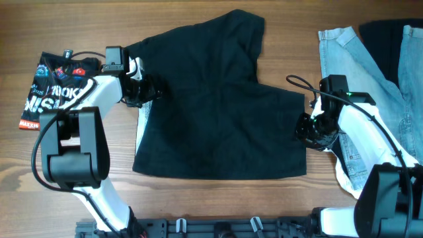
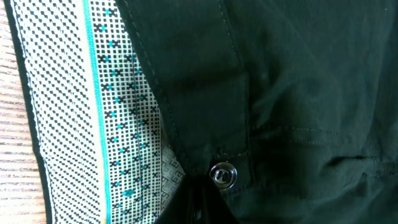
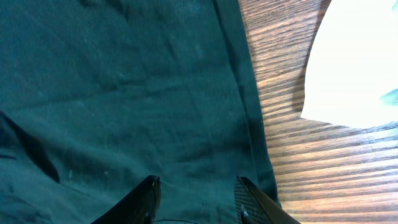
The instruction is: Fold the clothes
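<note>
The black shorts point(image 1: 218, 99) lie spread flat in the middle of the table. My left gripper point(image 1: 142, 89) is at their left edge, the waistband. In the left wrist view its fingers point(image 2: 199, 208) are pressed together on the waistband, just below a metal button point(image 2: 222, 175) and beside the white dotted lining point(image 2: 93, 112). My right gripper point(image 1: 308, 129) is at the shorts' right edge. In the right wrist view its fingers point(image 3: 198, 194) are apart over the black cloth point(image 3: 124, 93), close to the hem.
Light-blue denim point(image 1: 347, 56) and a dark garment point(image 1: 386, 39) lie at the far right. A white cloth point(image 1: 344, 173) lies under the right arm and also shows in the right wrist view point(image 3: 354, 62). A black printed garment point(image 1: 56, 89) lies at the left.
</note>
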